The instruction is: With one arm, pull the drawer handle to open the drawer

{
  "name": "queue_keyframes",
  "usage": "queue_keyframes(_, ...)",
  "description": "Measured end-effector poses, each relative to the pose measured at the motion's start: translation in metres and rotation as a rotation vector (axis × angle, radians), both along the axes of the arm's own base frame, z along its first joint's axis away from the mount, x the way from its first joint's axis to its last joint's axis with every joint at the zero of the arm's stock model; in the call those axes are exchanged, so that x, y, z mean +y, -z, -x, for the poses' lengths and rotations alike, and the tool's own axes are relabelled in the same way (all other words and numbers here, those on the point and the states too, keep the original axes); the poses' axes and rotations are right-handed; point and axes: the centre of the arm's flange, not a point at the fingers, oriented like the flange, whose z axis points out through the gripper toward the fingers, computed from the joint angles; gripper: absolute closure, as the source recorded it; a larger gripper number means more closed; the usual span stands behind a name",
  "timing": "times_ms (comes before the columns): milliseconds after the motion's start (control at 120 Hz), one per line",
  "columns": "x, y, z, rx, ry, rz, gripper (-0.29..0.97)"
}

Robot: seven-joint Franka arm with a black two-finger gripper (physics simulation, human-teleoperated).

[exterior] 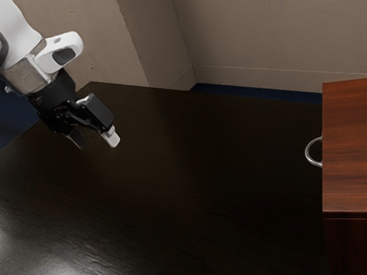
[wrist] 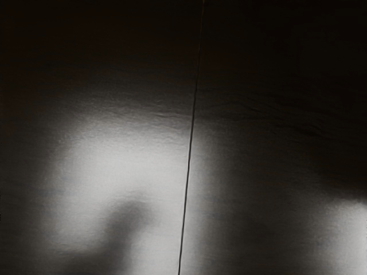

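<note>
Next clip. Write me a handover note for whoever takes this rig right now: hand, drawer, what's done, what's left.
Hand: open and empty, raised above the dark table at the exterior view's left.
Drawer handle: a metal ring on the wooden cabinet at the exterior view's right, well apart from the hand, untouched.
Done: nothing yet.
Left: reach across the table, close on the ring, and pull the drawer open.
</note>
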Motion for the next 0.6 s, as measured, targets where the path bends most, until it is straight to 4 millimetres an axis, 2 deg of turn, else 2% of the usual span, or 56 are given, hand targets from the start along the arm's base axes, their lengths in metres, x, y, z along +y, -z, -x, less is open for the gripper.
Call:
queue_keyframes(150, -0.002, 0.003, -0.005, -0.024, -0.098, 0.035, 0.00)
queue_keyframes(258, -0.018, 0.035, -0.018, -0.006, -0.158, 0.114, 0.00)
queue_keyframes(333, -0.028, 0.050, -0.033, -0.011, -0.201, 0.185, 0.00)
queue_keyframes(433, -0.051, 0.069, -0.056, -0.016, -0.244, 0.287, 0.00)
queue_keyframes(600, -0.092, 0.081, -0.073, -0.026, -0.277, 0.375, 0.00)
